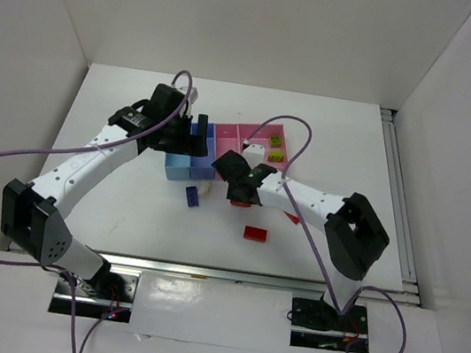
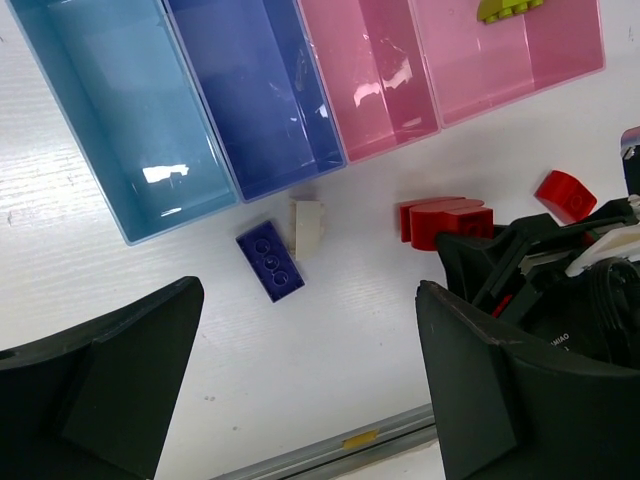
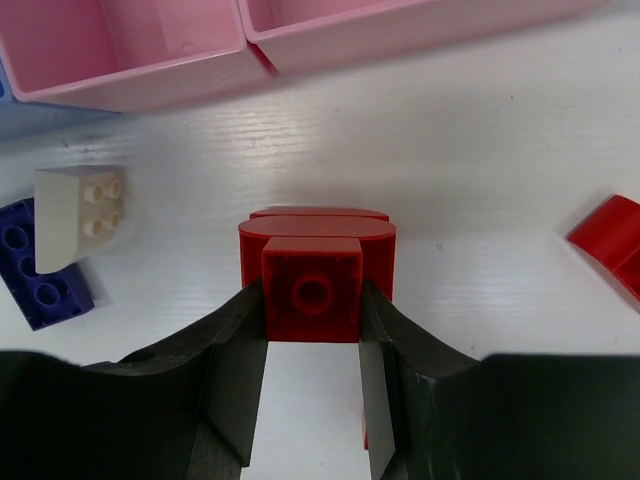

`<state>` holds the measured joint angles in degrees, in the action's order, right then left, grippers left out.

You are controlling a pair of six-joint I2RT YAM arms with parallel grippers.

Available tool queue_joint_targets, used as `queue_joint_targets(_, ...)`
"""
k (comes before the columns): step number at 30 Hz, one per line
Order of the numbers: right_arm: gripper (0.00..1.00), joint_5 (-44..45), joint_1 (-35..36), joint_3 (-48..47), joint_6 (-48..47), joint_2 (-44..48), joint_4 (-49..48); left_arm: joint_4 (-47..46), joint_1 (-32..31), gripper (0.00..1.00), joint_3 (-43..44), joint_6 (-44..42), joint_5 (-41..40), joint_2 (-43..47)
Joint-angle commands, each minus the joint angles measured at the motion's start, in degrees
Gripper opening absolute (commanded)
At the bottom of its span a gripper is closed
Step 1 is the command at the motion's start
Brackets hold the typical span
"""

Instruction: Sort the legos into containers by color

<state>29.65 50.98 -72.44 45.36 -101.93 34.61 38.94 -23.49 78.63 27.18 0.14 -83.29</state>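
Red lego brick (image 3: 312, 290) sits on the white surface (image 3: 480, 150), clamped across its narrow studded end by the right arm's fingers (image 3: 235, 370). Its wider rounded part points ahead toward the pink bins (image 3: 130, 70) just beyond, so a short lift forward should do. That arm reaches in low from the right, wrist tipped down. The left arm's fingers (image 2: 110, 370) hang spread wide by the blue bins (image 2: 260, 90).

Four bins (image 2: 110, 100), three red legos (image 1: 254, 232), two lime (image 1: 276, 156), one dark blue (image 2: 271, 260), one whitish (image 2: 308, 225)
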Motion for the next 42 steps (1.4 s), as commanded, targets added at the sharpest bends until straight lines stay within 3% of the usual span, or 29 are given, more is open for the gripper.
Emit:
queue_joint_targets(1, 0.34, 3.4, 0.9, -1.6, 0.6, 2.3, 1.8, -1.3, 0.2, 0.98, -0.7, -0.7, 0.2, 0.6)
queue_joint_targets(4, 0.29, 1.5, 0.9, -3.0, -1.2, 5.7, 3.1, -1.3, 0.2, 0.98, -1.3, -1.9, 0.2, 1.2)
queue_joint_targets(6, 0.29, -3.5, -1.8, -1.9, -3.7, 11.2, -1.3, -2.0, 0.2, 0.98, -2.1, -2.9, 0.8, 2.0)
queue_joint_targets(8, 0.29, -15.5, -5.3, 1.5, -7.7, 15.7, -4.5, -3.2, 0.2, 0.97, -4.2, -5.5, 3.1, 4.1)
queue_joint_targets(9, 0.29, -21.1, -10.5, 2.6, -9.1, 19.5, -6.1, -3.8, 0.2, 0.97, -5.1, -6.6, 4.5, 5.1)
queue_joint_targets(10, 0.29, -31.7, -13.2, 3.7, -11.7, 21.2, -8.4, -5.5, 0.2, 0.97, -7.0, -8.6, 7.2, 7.1)
queue_joint_targets(14, 0.29, -51.4, -24.5, 5.3, -16.1, 25.9, -7.3, -9.5, -1.6, 0.98, -11.3, -13.4, 13.3, 11.5)
queue_joint_targets(17, 0.29, -62.6, -30.0, 5.9, -17.5, 27.5, -6.1, -13.2, -6.5, 1.0, -14.0, -17.7, 14.9, 15.6)
queue_joint_targets(21, 0.29, -72.2, -32.0, 8.6, -17.5, 28.3, -8.9, -16.0, -13.9, 1.0, -14.2, -19.8, 12.3, 16.8)
queue_joint_targets(25, 0.29, -77.3, -32.0, 11.1, -16.7, 28.8, -12.3, -16.0, -23.6, 1.0, -11.6, -22.1, 3.7, 12.5)
queue_joint_targets(29, 0.29, -77.8, -32.0, 11.6, -16.1, 29.3, -12.8, -15.1, -26.3, 1.0, -8.2, -24.7, -0.1, 7.4)
queue_joint_targets(38, 0.29, -78.9, -32.0, 12.1, -15.6, 29.9, -13.4, -19.2, -27.6, 1.0, -6.3, -23.4, -0.8, 3.5)
queue_joint_targets(42, 0.29, -80.0, -32.0, 12.9, -14.5, 30.4, -15.0, -23.2, -27.6, 0.95, -8.4, -22.3, -0.6, 4.2)
